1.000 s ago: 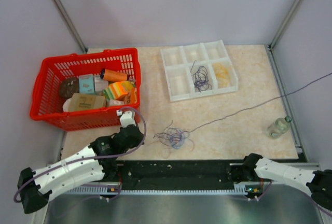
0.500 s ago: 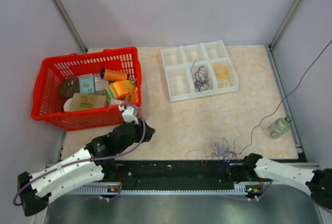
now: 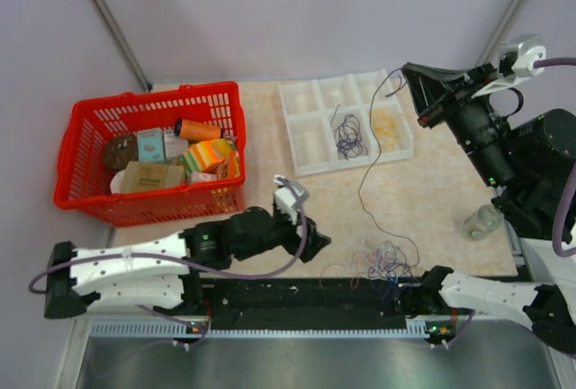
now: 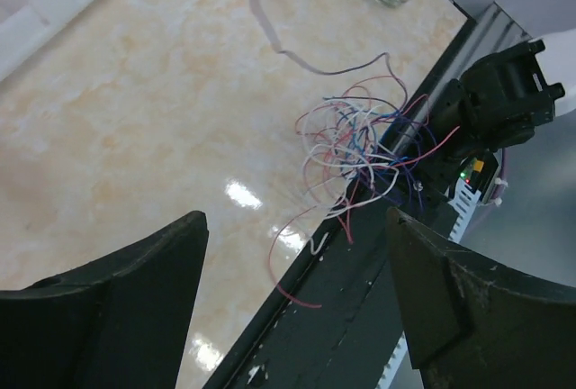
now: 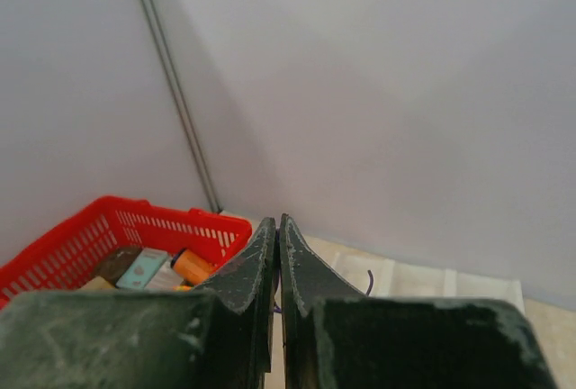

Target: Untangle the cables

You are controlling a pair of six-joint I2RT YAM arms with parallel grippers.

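The cables [image 3: 382, 263] lie as a curly tangle of red, blue, purple and pale wires at the table's front edge, also seen in the left wrist view as the cables [image 4: 364, 150]. One purple cable [image 3: 363, 168] rises from the tangle to my right gripper [image 3: 416, 76], which is held high over the back right and shut on it. In the right wrist view my right gripper [image 5: 277, 223] has its jaws pressed together, with a bit of purple cable [image 5: 369, 281] beside them. My left gripper [image 3: 312, 241] is open, left of the tangle, and my left gripper [image 4: 295, 227] holds nothing.
A red basket [image 3: 85, 193] of packaged goods stands at the left. A white compartment tray [image 3: 310, 110] at the back holds a purple coil [image 3: 349, 137] and a pale coil [image 3: 388, 128]. A small bottle [image 3: 483, 221] lies at the right edge. The black rail [image 3: 297, 297] runs along the front.
The left gripper opened and swung right toward the tangle. The tangle slid right along the front edge. The right arm swung left and down into view with the purple cable.
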